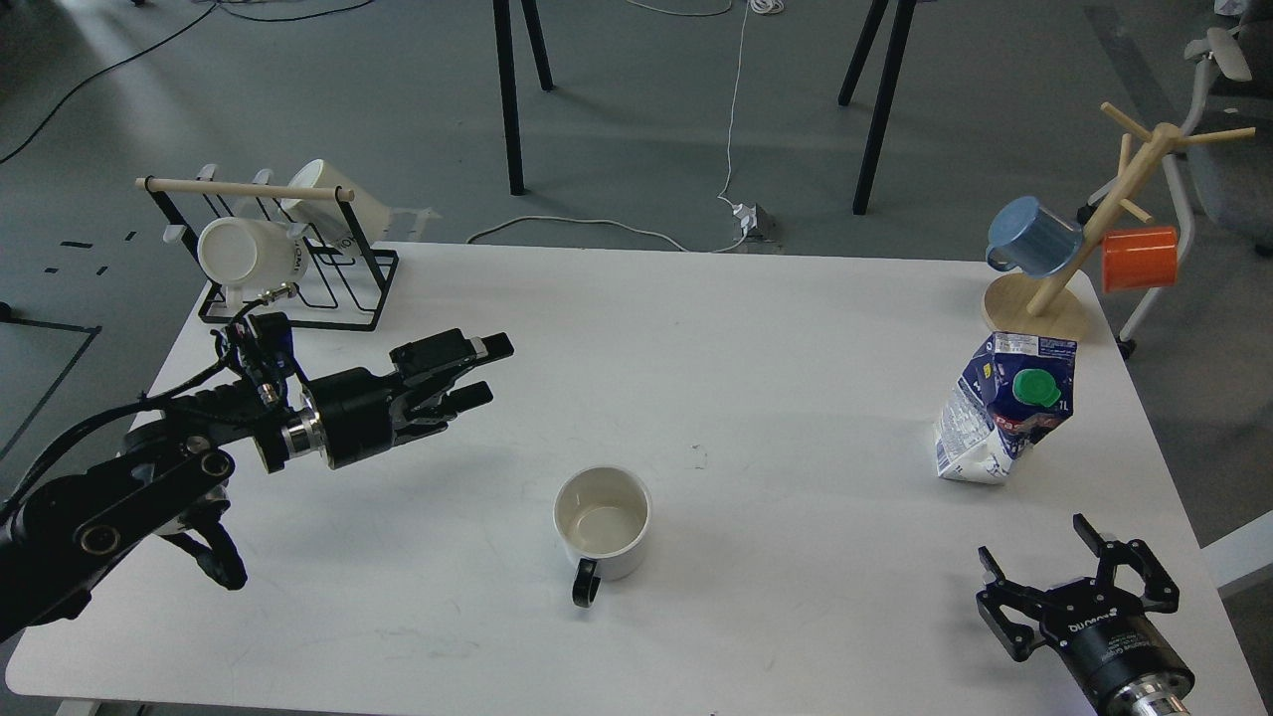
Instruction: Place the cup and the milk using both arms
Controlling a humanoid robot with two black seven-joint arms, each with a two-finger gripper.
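White tabletop (pixel 756 328) holds the cup (pixel 602 522) upright at centre front, handle toward the robot, with the left hand (pixel 479 373) beyond-left, fingers wide open, while the upright milk (pixel 1004 423) sits far right of the cup, just beyond the spread right hand (pixel 1079 562).

Black jointed arms, silver wrist rings, loose black cables, left end effector (pixel 480 372), lettered right end effector (pixel 1079 572)

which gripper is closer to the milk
Right. The right gripper sits open just below the milk in view; the left gripper is far across the table, beyond the cup.
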